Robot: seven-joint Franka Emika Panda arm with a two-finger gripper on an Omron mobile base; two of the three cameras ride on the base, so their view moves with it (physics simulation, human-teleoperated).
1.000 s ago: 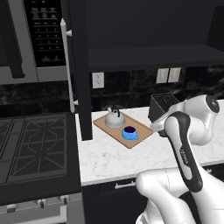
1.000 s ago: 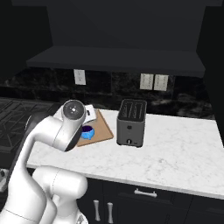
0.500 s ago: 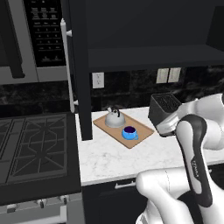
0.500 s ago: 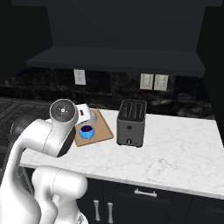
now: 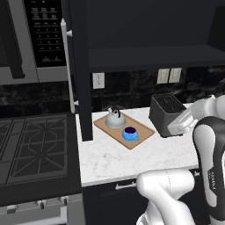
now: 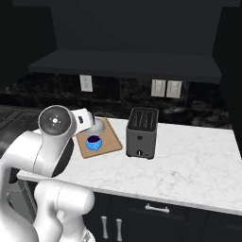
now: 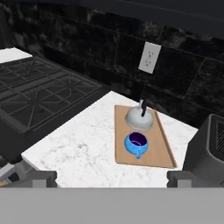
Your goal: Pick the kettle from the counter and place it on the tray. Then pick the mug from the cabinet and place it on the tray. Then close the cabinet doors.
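Kettle [image 5: 116, 119] and blue mug [image 5: 130, 133] both sitting on wooden tray [image 5: 141, 134] on counter [image 5: 118, 159], mug just in front of kettle. Pincer [image 7: 111, 177] spread wide, holding nothing, well back from tray. Cabinet door [image 5: 78, 70] hanging open.

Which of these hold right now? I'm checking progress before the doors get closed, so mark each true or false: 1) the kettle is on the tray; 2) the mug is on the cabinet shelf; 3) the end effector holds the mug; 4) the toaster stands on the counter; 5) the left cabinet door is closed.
1) True: the kettle sits on the tray.
2) False: the mug is on the tray beside the kettle.
3) False: the end effector is open and clear of the mug.
4) True: the toaster stands on the counter.
5) False: the left cabinet door stands open.
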